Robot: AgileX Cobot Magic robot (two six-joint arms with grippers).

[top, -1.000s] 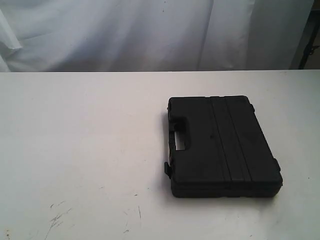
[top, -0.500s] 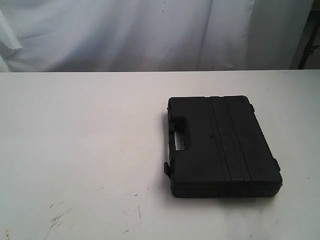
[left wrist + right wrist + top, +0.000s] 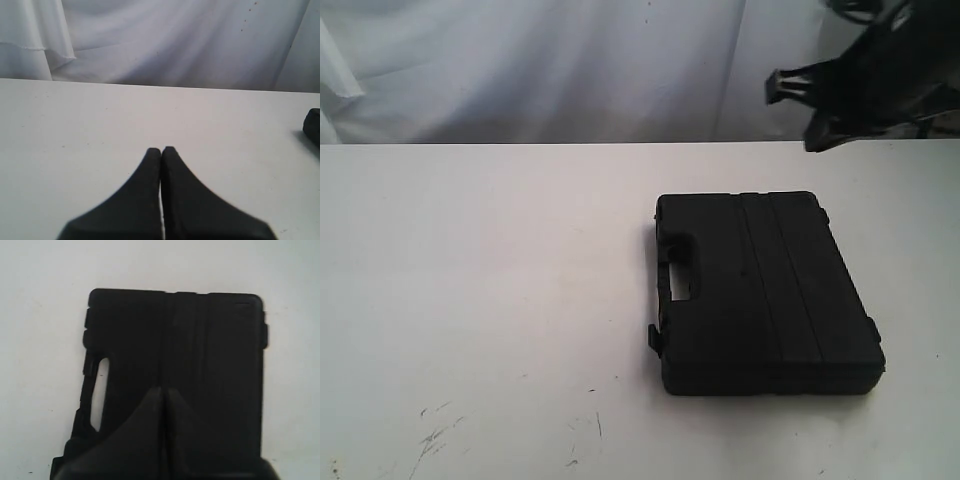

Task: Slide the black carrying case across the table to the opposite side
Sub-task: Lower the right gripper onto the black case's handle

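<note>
Table (image 3: 470, 300): wide white top, lightly scuffed near the front. Case (image 3: 765, 290) lies flat on it, lid up, right of centre in ext. view, with nothing touching it. R arm (image 3: 880, 70) hangs blurred above the far right corner, well apart from the case. R gripper (image 3: 163, 390): fingers pressed together, nothing between them, looking down on the ribbed lid. L gripper (image 3: 161, 149): likewise clenched on nothing, well above bare table, case corner only at the frame edge. Judgement: hard moulded plastic, stiff, prob. moderate wt (contents unknown). It sits low, so unlikely to tip, and should slide easily on the smooth top. Best contact is approx. mid-length of the long edge opposite the handle slot (image 3: 680, 283), since an off-centre push would yaw it. Avoid the small side latch (image 3: 655, 338).
</note>
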